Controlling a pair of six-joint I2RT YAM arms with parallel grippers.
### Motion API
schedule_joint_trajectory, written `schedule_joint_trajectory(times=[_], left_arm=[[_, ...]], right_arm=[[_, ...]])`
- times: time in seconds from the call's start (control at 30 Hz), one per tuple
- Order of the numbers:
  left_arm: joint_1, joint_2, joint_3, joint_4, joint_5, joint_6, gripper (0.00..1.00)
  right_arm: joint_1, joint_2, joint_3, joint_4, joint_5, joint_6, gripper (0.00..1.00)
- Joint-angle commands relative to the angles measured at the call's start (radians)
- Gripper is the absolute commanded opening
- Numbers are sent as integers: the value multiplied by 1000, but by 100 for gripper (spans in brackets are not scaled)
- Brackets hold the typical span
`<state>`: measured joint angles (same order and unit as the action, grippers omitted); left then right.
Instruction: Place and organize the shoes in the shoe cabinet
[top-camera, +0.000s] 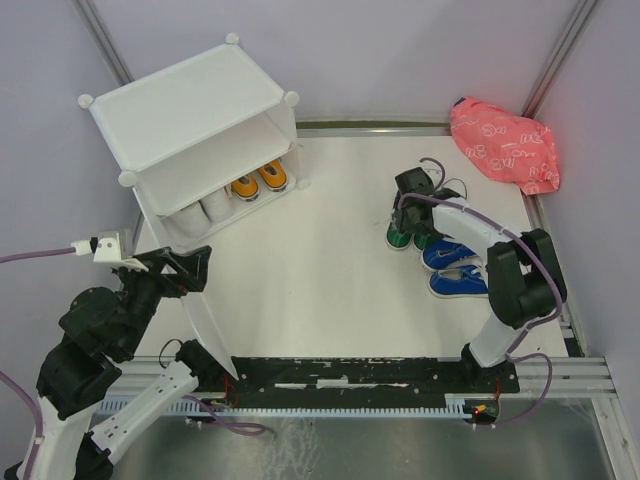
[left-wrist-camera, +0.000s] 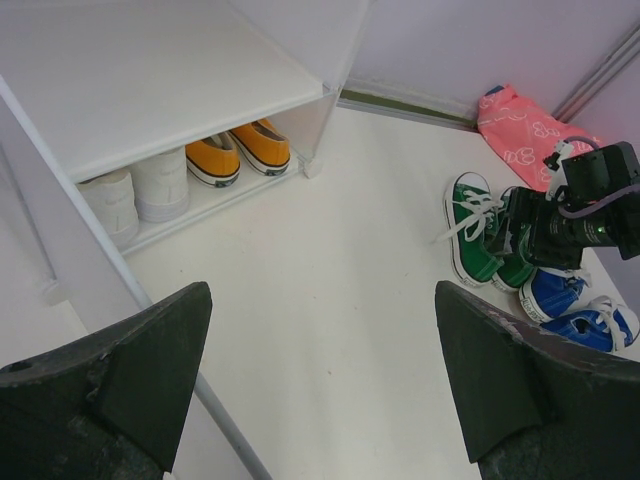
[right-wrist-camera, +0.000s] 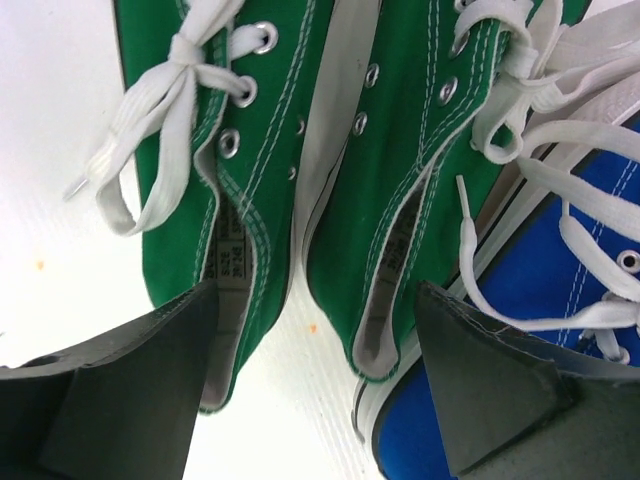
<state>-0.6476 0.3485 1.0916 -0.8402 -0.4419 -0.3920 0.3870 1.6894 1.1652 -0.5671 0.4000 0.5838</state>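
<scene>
A: Right hand (right-wrist-camera: 315, 300)?
B: Spread wide, nothing between the fingers. It hangs over the heel ends of the green pair (right-wrist-camera: 260, 150), one finger (right-wrist-camera: 130, 390) out past each shoe. Can't tell whether it touches them.

A: Where's that pair?
B: Directly below the right hand, side by side on the worktop (top-camera: 320, 280), touching each other, toes pointing away from the hand.

A: Anything close by?
B: The blue pair (top-camera: 455, 268), just beside the hand's right finger, against the nearer green shoe. The pink bag (top-camera: 505, 145) is well apart, out beyond the hand.

A: Left hand (left-wrist-camera: 320, 330)?
B: Also wide open and empty, held above the worktop. It points toward the open front of the shoe cabinet (top-camera: 190, 100).

A: What's in the cabinet?
B: Ahead of the left hand and off to its left, the lower compartment under the inner shelf (left-wrist-camera: 150, 90) holds the white pair (left-wrist-camera: 135, 190) and the orange pair (left-wrist-camera: 240, 155) in a row. The white pair is heels out. The orange pair is on the side nearer the open worktop. Top of the shelf looks bare.

A: Green pair from the left hand?
B: Ahead and off to its right, well apart.
</scene>
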Motion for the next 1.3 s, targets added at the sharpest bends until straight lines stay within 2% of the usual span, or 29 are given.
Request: schedule_joint_trajectory(times=[0.0, 0.13, 0.3, 0.37, 0.47, 0.5, 0.6, 0.7, 0.87, 1.13, 1.17, 1.23, 1.27], left_arm=[[2, 2, -19, -93, 22, -16, 99], [2, 15, -22, -87, 22, -16, 99], [2, 21, -16, -88, 18, -15, 99], [2, 22, -15, -91, 15, -15, 99], [1, 25, -12, -93, 15, -16, 99], [2, 26, -11, -93, 15, -16, 99], [2, 26, -12, -90, 17, -16, 99], [2, 26, -12, -91, 18, -18, 99], [2, 21, -6, -91, 20, -24, 99], [2, 18, 8, -102, 17, -24, 99], [2, 18, 8, -104, 15, -22, 99], [1, 20, 8, -108, 13, -21, 99], [2, 20, 8, -108, 12, -20, 99]], right_arm=[[-21, 33, -6, 99, -4, 21, 85], [-52, 78, 6, 108, -13, 23, 78], [-92, 130, -22, 167, -82, 12, 58], [-95, 152, -22, 182, -118, -10, 43], [-92, 158, -29, 232, -246, -68, 6], [-84, 152, -32, 256, -281, -83, 2], [-1, 124, -9, 275, -296, -155, 2], [157, 118, 87, 248, -269, -234, 2], [349, 184, 265, 222, -265, -247, 2], [467, 344, 436, 204, -298, -225, 2], [476, 348, 437, 196, -288, -229, 11], [487, 334, 413, 196, -256, -235, 38], [490, 323, 397, 198, -245, -239, 46]])
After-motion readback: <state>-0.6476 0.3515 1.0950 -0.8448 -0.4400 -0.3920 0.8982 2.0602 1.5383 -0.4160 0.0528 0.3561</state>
